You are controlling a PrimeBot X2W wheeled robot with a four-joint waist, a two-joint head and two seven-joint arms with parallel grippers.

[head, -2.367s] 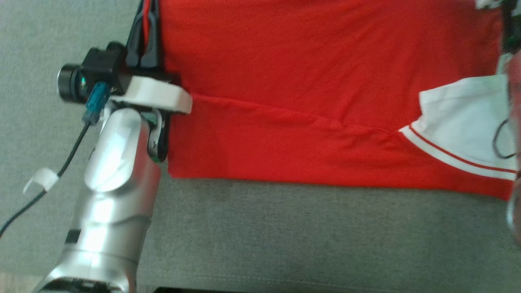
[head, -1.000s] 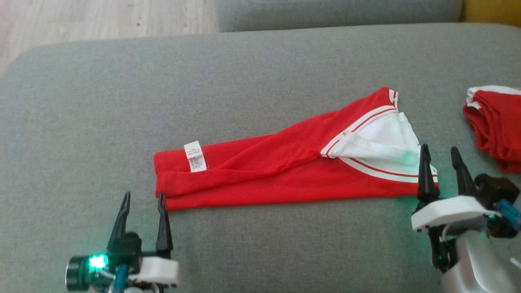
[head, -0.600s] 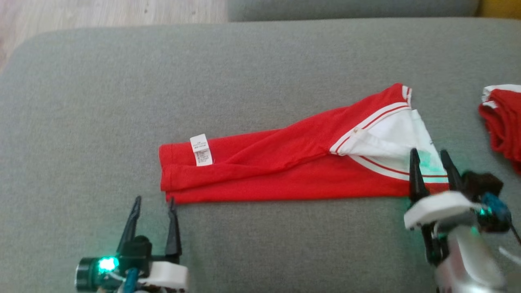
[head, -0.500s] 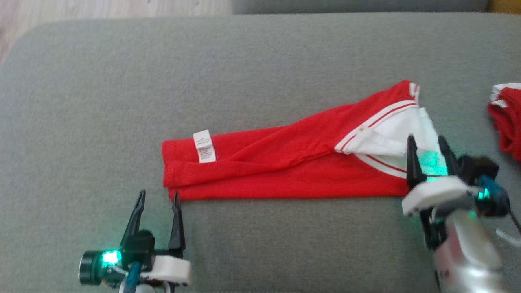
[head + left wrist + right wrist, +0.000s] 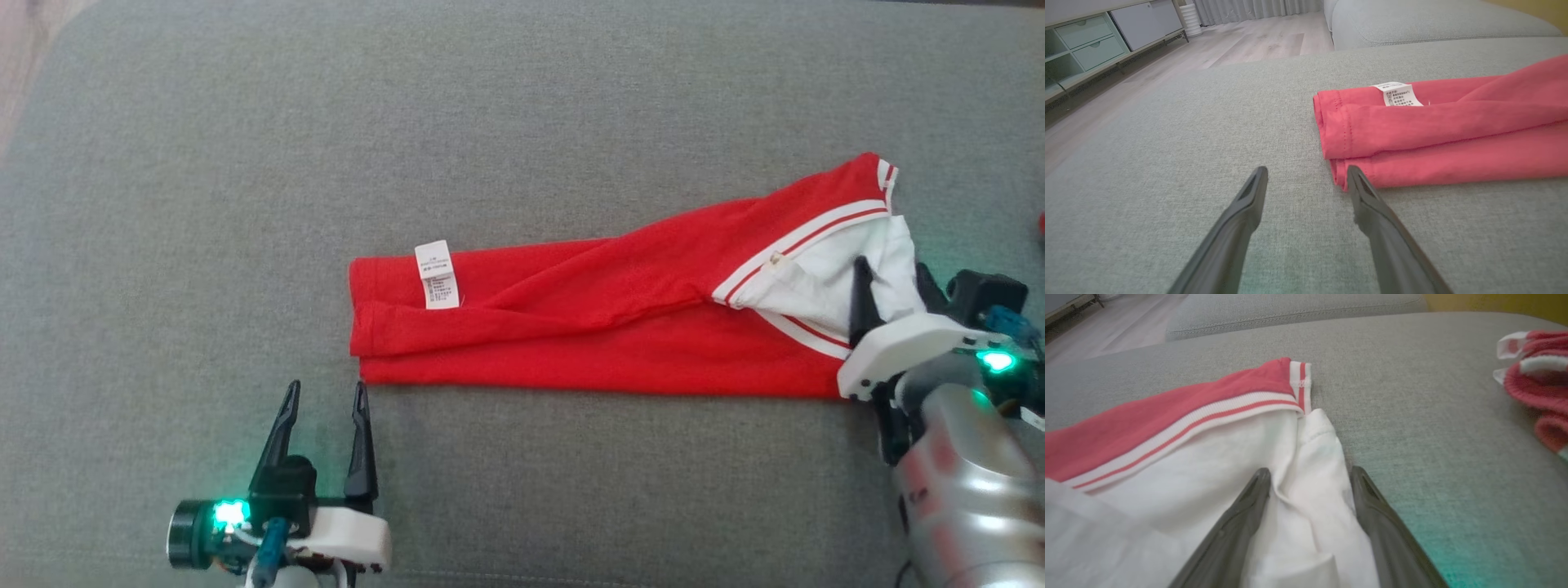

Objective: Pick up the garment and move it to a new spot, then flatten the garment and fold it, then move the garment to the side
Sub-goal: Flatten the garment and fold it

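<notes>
At the far left, in the left wrist view, we saw a wooden floor (image 5: 1257, 41) and a low cabinet (image 5: 1090, 45) with pale drawers, both well apart from the work. The grey cushion (image 5: 522, 122) carried everything else.

The left gripper (image 5: 326, 384) stood at the lower left with its two dark fingers spread wide and nothing between them except bare cushion. Its tips pointed at the near left corner of the garment (image 5: 588, 327), and one finger (image 5: 1367, 200) was just beside that corner; we could not tell if it touched the cloth.

The garment was red and lay folded into a long strip across the middle of the cushion, with a white label (image 5: 436, 273) on top near its left end. Nothing lay between the left gripper and this end. Toward the right the strip became wider and showed a white part (image 5: 816, 278) with red stripes.

The right gripper (image 5: 890, 265) was over this white part, also fully apart, and a soft fold of the white cloth rose between its fingers (image 5: 1237, 526) without being pinched.

At the far right a second red and white bundle (image 5: 1535, 375) lay on the cushion, apart from the garment
</notes>
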